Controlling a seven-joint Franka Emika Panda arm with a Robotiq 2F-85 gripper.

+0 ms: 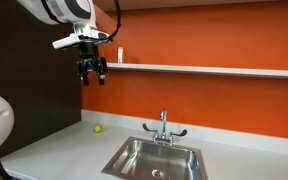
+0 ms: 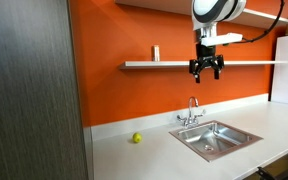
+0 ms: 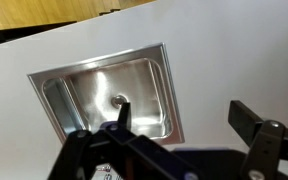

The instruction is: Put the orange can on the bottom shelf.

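The orange can (image 1: 121, 55) stands upright on the bottom shelf (image 1: 204, 69), near its end; both exterior views show it (image 2: 155, 53) on the shelf (image 2: 174, 64). My gripper (image 1: 92, 72) hangs in the air in front of the orange wall, just below shelf height and apart from the can (image 2: 206, 70). In the wrist view the gripper (image 3: 184, 112) is open, with nothing between the fingers. It looks straight down at the countertop and the sink.
A steel sink (image 1: 114, 160) with a faucet (image 1: 164, 125) is set in the white countertop (image 2: 154, 150). A yellow-green ball (image 1: 97, 128) lies on the counter by the wall. A dark cabinet (image 2: 29, 90) stands at the counter's end. A higher shelf (image 2: 164, 5) hangs above.
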